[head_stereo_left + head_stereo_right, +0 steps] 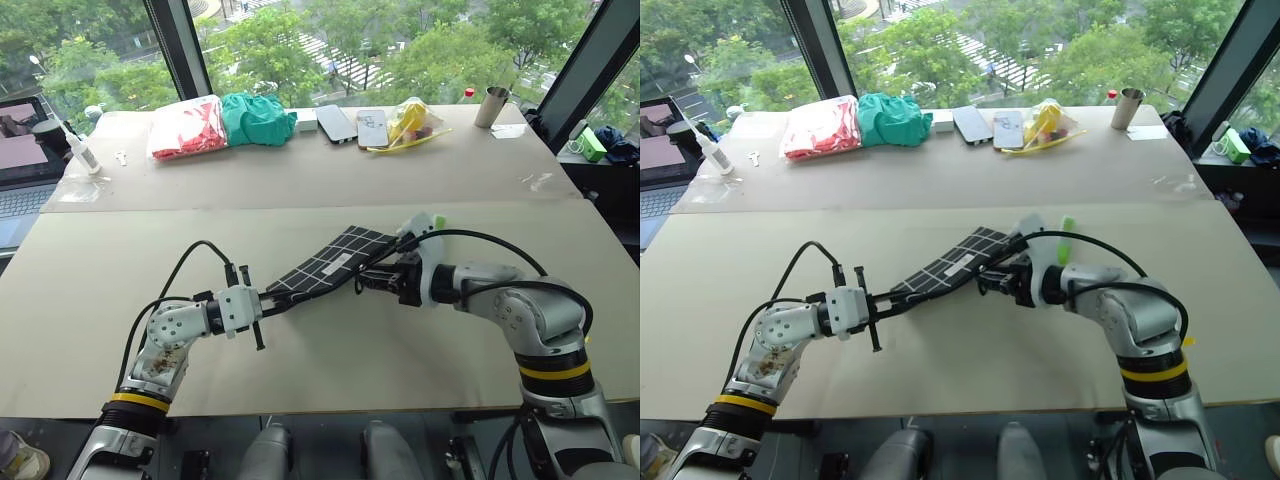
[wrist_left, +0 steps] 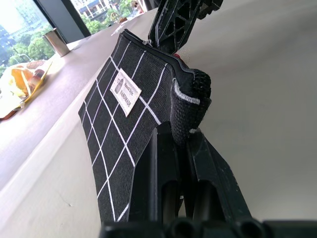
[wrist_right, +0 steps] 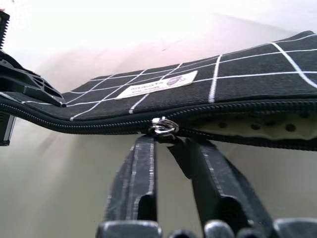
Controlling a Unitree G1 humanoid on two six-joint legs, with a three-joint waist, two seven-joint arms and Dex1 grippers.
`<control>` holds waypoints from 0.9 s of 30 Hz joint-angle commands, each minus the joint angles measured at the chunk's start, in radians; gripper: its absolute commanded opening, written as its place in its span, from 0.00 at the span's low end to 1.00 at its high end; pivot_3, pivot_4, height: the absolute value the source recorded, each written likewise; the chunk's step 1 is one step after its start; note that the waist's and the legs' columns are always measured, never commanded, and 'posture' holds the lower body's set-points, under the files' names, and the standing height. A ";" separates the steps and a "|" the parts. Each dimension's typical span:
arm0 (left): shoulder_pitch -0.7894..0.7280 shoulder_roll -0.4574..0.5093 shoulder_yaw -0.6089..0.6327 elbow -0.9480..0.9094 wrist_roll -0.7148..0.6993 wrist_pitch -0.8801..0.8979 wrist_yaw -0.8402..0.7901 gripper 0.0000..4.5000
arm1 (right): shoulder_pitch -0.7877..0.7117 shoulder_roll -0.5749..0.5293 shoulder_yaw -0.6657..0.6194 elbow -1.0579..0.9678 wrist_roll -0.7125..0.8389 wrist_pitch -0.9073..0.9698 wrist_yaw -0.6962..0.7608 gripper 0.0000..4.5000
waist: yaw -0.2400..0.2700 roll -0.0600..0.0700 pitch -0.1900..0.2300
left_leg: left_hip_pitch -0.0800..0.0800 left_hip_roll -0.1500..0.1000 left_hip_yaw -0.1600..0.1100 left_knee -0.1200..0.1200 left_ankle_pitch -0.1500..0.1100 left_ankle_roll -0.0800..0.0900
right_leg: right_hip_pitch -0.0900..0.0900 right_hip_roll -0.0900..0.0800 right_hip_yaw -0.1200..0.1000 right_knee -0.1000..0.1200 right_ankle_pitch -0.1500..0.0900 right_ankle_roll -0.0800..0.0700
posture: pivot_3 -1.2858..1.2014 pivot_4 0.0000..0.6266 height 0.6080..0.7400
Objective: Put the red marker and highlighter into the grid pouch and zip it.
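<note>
The grid pouch (image 1: 335, 262), black with white lines and a small white label, hangs tilted above the table between my two grippers. My left gripper (image 1: 270, 299) is shut on the pouch's lower corner (image 2: 190, 94). My right gripper (image 3: 166, 136) is closing on the zipper pull (image 3: 162, 126), partway along the zip. Past the pull the zip stands open and shows a pale lining (image 3: 257, 126). The neon-green highlighter (image 1: 1067, 238) lies on the table just behind my right wrist. The red marker is hidden.
Along the far table by the window lie a red bag (image 1: 187, 128), a green cloth (image 1: 257, 117), two phones (image 1: 335, 123), a yellow bag (image 1: 410, 122) and a metal cup (image 1: 491, 106). A laptop (image 1: 22, 150) and a white bottle (image 1: 80, 150) are at the far left.
</note>
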 commanded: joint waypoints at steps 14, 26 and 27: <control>-0.010 0.009 0.005 -0.025 0.004 -0.013 0.002 0.00 | 0.036 -0.108 0.125 -0.205 0.067 -0.063 0.209 0.02 | 0.000 0.000 0.000 | 0.000 0.000 0.000 0.000 0.000 0.000 | 0.000 0.000 0.000 0.000 0.000 0.000 | 0.52 0.24 1.00; 0.008 0.013 0.011 -0.051 0.005 -0.005 0.008 0.00 | -0.071 -0.060 0.156 0.094 -0.090 -0.180 0.156 0.02 | 0.002 0.000 0.000 | 0.000 0.000 0.000 0.000 0.000 0.000 | 0.000 0.000 0.000 -0.001 0.000 0.000 | 0.52 0.24 1.00; 0.010 0.014 0.012 -0.053 0.004 -0.005 0.009 0.00 | -0.089 -0.073 0.142 0.124 -0.095 -0.193 0.165 0.02 | 0.001 0.000 0.000 | 0.000 0.000 0.000 0.000 0.000 0.000 | 0.000 0.000 0.000 -0.001 0.000 0.000 | 0.52 0.24 1.00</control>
